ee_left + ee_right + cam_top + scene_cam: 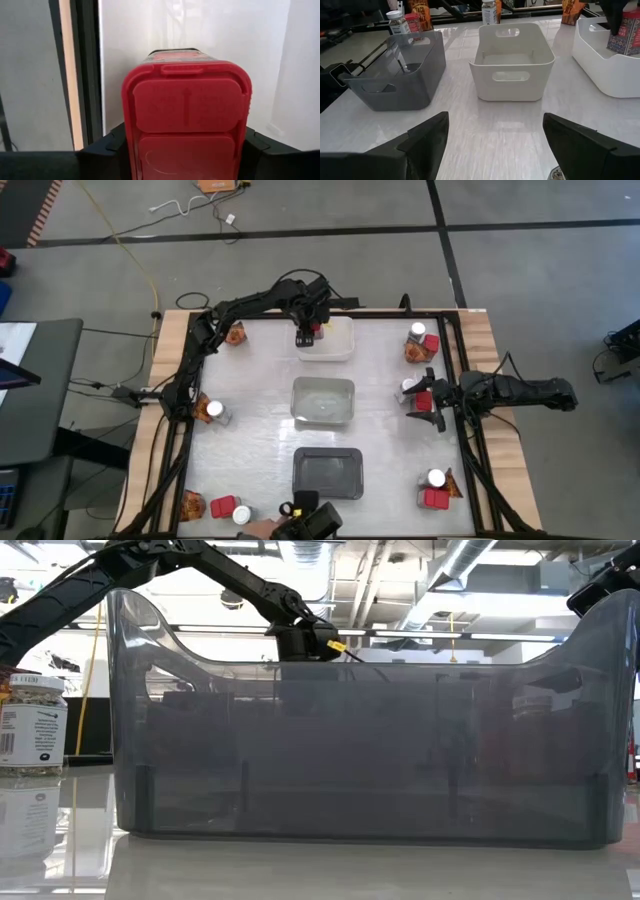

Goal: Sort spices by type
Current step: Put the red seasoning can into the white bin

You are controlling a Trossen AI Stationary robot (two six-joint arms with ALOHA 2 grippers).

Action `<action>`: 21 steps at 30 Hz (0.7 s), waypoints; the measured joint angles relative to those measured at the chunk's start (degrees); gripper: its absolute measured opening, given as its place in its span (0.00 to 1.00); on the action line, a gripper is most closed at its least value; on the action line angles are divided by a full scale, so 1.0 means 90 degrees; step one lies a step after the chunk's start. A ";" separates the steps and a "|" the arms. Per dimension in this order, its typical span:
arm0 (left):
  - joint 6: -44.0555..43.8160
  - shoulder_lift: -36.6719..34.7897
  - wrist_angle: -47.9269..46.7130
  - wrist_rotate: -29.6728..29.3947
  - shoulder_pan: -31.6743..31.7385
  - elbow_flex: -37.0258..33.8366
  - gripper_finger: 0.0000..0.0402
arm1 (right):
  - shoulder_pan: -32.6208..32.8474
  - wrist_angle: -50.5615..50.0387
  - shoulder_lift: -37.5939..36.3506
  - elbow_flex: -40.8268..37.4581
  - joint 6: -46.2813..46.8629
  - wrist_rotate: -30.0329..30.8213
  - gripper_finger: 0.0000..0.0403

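While no lettering reads, the left gripper (308, 337) grips a red container (186, 125).

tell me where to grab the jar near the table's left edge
Take the jar by its round body just below its white lid, coming down from above. It seems to stand upright, with an orange bag against its left side, so the fingers should close on opposite sides clear of the bag.

The left arm reaches across the table's far side, its left gripper (308, 332) pointing down — fingers clamped on something red. The right arm waits at the right edge, right gripper (428, 402) spread wide.
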 joint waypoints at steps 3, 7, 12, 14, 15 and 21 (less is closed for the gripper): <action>-0.0081 0.0000 -0.0060 0.0000 0.0002 0.0000 0.51 | 0.0000 0.0000 0.0000 0.0000 -0.0001 0.0000 0.87; -0.0092 0.0000 -0.0056 -0.0026 -0.0007 0.0000 0.51 | 0.0000 0.0000 0.0000 0.0000 0.0000 0.0000 0.87; -0.0097 0.0000 -0.0115 -0.0027 -0.0018 0.0000 0.51 | 0.0000 0.0000 0.0000 0.0000 0.0000 0.0000 0.87; -0.0094 0.0000 -0.0080 -0.0029 -0.0022 0.0000 0.51 | 0.0000 0.0000 0.0000 0.0000 0.0001 0.0000 0.87; -0.0099 0.0000 -0.0080 -0.0029 -0.0022 0.0000 0.51 | 0.0000 0.0000 0.0000 -0.0001 0.0000 0.0000 0.87; -0.0136 0.0000 -0.0107 -0.0044 -0.0022 0.0000 0.51 | 0.0000 0.0000 0.0000 0.0000 0.0001 0.0000 0.87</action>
